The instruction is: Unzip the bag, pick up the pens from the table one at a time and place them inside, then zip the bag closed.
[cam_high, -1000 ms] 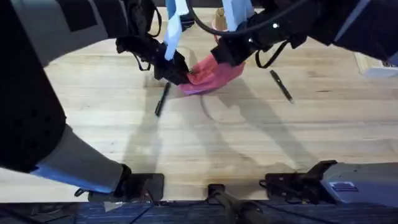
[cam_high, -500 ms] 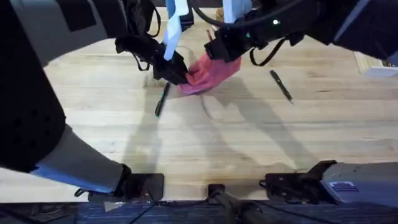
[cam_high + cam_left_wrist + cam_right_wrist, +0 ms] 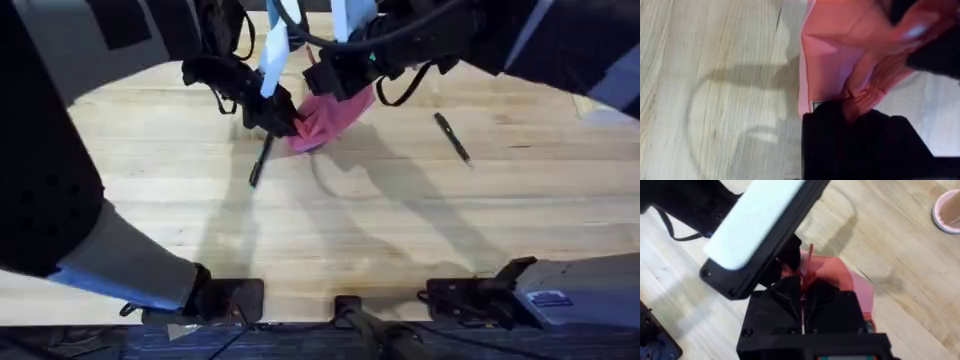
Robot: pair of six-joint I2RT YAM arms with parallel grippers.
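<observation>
Both arms are matte black, jointed links, the left arm [image 3: 60,130] carrying a pale grey sleeve section near its base. Thin black cables loop beside each wrist. A white-and-light-blue flat housing [image 3: 272,45] sits on the left wrist. The right gripper's [image 3: 802,292] black fingers [image 3: 788,291] are ribbed, its body showing small round screws.

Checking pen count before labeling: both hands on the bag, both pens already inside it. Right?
Not quite. Both hands, left and right, are on the bag, but the pens are not inside it. The overhead view shows both on the table: one pen beside the bag, the other pen farther to the right.
</observation>
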